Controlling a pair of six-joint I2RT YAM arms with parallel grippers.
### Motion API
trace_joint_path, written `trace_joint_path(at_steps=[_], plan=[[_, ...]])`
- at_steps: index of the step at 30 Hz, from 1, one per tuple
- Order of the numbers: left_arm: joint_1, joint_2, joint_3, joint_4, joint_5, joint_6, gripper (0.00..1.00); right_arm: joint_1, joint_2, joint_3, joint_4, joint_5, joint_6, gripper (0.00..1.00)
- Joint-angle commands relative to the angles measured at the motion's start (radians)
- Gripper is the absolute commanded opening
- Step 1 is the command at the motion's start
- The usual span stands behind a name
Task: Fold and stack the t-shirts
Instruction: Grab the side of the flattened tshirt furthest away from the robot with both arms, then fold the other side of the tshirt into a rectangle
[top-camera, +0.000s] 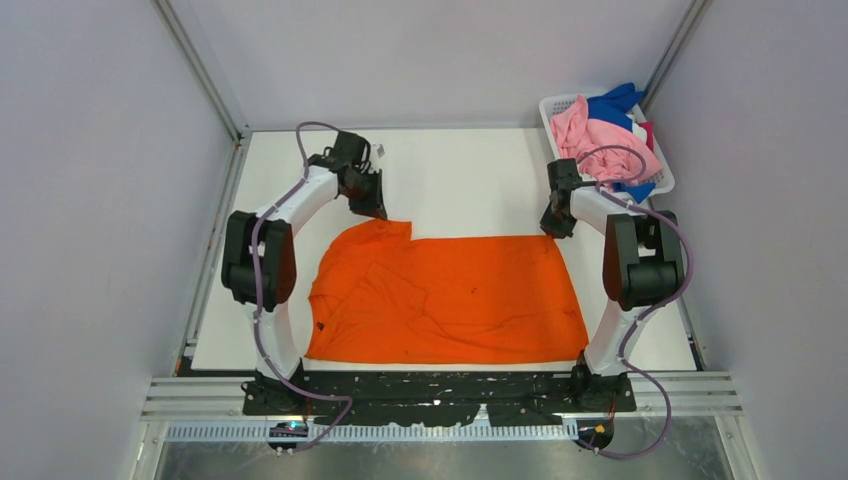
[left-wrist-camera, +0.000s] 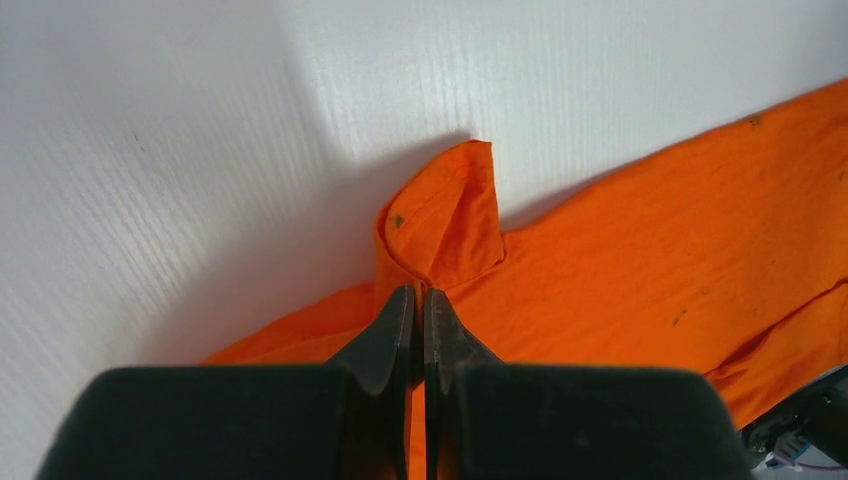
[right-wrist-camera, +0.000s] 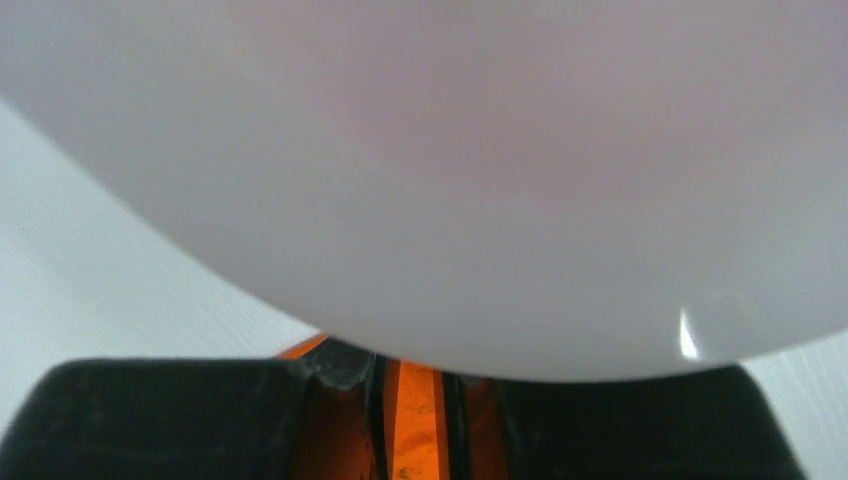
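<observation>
1. While the orange t-shirt (top-camera: 450, 300) is lying spread across the middle of the white table (top-camera: 460, 180), I am gripping it at its far left corner and closing on its far right one.
2. The shirt is showing bright orange with tiny dark specks. It is lying mostly flat, with soft creases gathering toward 9 o'clock and a sleeve sticking out at 11 o'clock.
3. My left gripper (left-wrist-camera: 418, 292) is pinching that sleeve at 11 o'clock, jaws pressed together on the cloth. In the left wrist view a small flap is standing up just beyond the fingertips.
4. My right gripper (top-camera: 556, 225) is sitting at the shirt's 1 o'clock corner, closing on a strip of orange cloth in the narrow gap between its fingers.
5. A pale blur (right-wrist-camera: 420, 180) is filling most of the right wrist view and hiding those fingertips.
6. At 2 o'clock on the table, the white mesh basket (top-camera: 553, 108) is holding a pink t-shirt (top-camera: 600, 135), a blue t-shirt (top-camera: 612, 100) and a bit of magenta cloth (top-camera: 647, 130). My right arm's purple cable (top-camera: 610, 152) is looping in front of the basket.
</observation>
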Motion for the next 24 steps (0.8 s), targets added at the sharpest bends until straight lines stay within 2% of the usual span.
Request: trace_joint_path(at_steps=[1,6,15,24], plan=[[-0.021,-0.077,-0.01,0.04,0.032,0.06,0.0,0.003,-0.051,-0.009,0.026,0.011,-0.026,0.15],[-0.028,-0.112,-0.041,0.053,0.032,0.077,0.0,0.006,-0.104,-0.034,0.058,-0.005,-0.051,0.06],[-0.047,-0.192,-0.119,0.06,0.072,0.114,0.0,0.027,-0.196,-0.117,0.075,-0.024,-0.076,0.05],[-0.063,-0.351,-0.323,0.107,0.056,0.101,0.0,0.052,-0.334,-0.202,0.037,-0.023,-0.09,0.05]])
